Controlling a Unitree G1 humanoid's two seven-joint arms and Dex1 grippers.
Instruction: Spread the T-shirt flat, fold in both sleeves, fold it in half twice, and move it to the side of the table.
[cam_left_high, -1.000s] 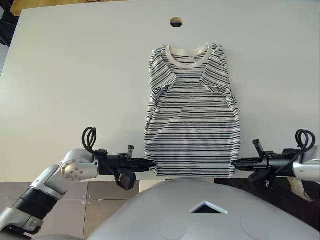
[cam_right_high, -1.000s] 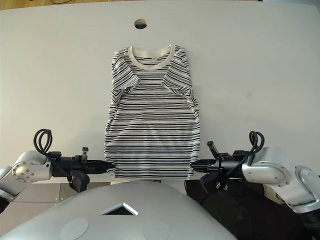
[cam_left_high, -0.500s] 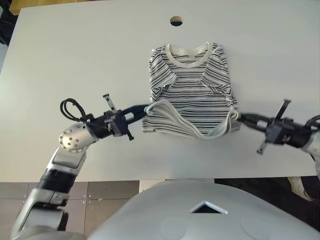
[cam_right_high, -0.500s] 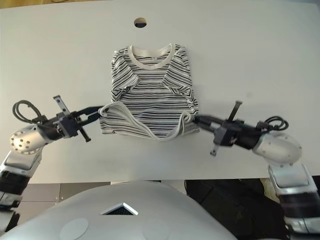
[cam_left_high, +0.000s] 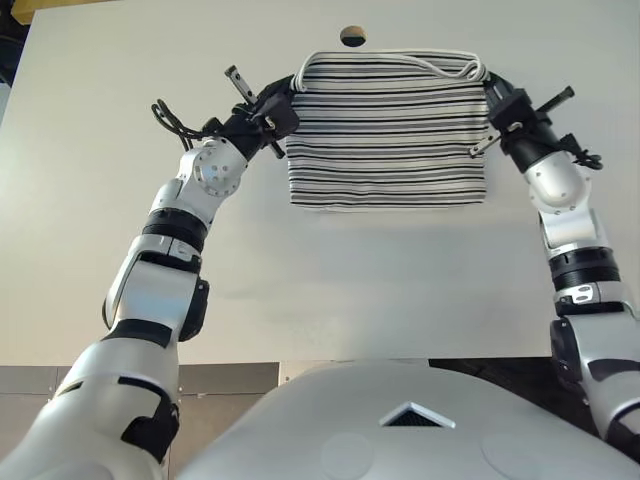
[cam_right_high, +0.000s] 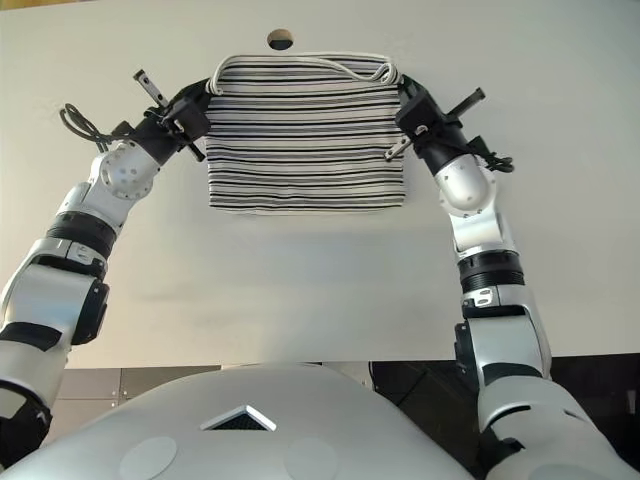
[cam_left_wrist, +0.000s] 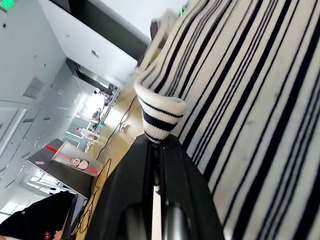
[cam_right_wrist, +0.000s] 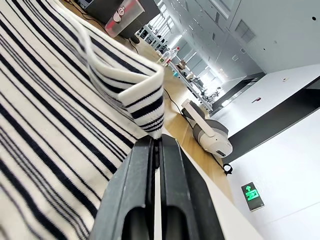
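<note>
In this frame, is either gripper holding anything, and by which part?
Both hold the T-shirt. The left gripper is shut on its ribbed hem at the left corner and the right gripper at the right corner, along the folded shirt's far edge.

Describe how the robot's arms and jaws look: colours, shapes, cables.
The left arm and right arm have silver-grey shells with black bands at the joints and a rounded silver wrist housing. Each ends in slim black jaws with a thin black stalk jutting out beside them. A looped black cable sits at each wrist.
</note>
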